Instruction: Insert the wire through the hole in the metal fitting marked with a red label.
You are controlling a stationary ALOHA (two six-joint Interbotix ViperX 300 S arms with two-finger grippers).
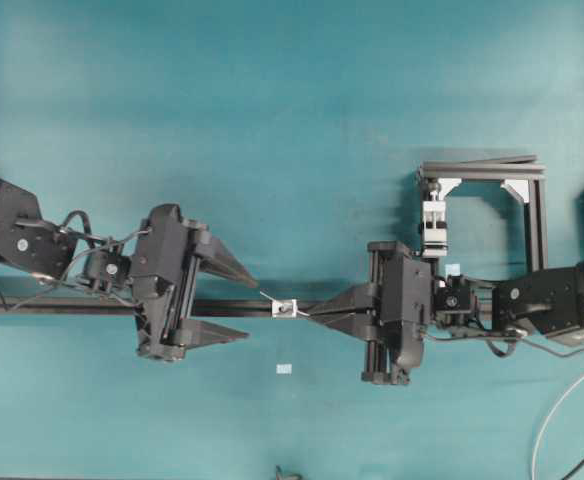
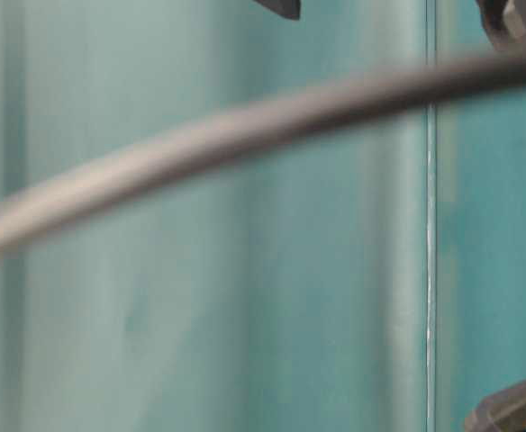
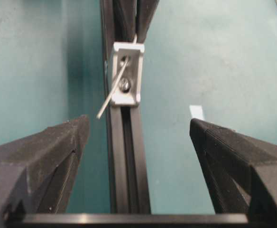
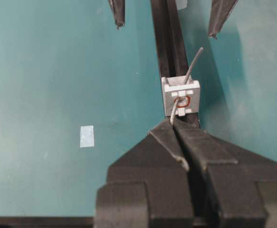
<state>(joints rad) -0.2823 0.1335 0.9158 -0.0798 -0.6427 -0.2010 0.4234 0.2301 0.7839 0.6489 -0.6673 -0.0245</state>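
Your right gripper (image 4: 182, 124) is clamped on the wire (image 4: 193, 61), a thin, light, fairly stiff strand that looks likely to kink if forced. The wire passes through the red-ringed hole (image 4: 182, 101) in the metal fitting (image 4: 181, 96), its tip poking out the far side. The fitting sits on a black rail (image 1: 232, 305). Beyond it your left gripper (image 3: 138, 133) stands wide apart, holding nothing, straddling the rail. I'd take the free tip just past the fitting, gently. A blue tag (image 4: 87, 136) lies well aside; the black frame (image 1: 532, 215) with its white clamp (image 1: 433, 225) stands farther off, clear of the work.
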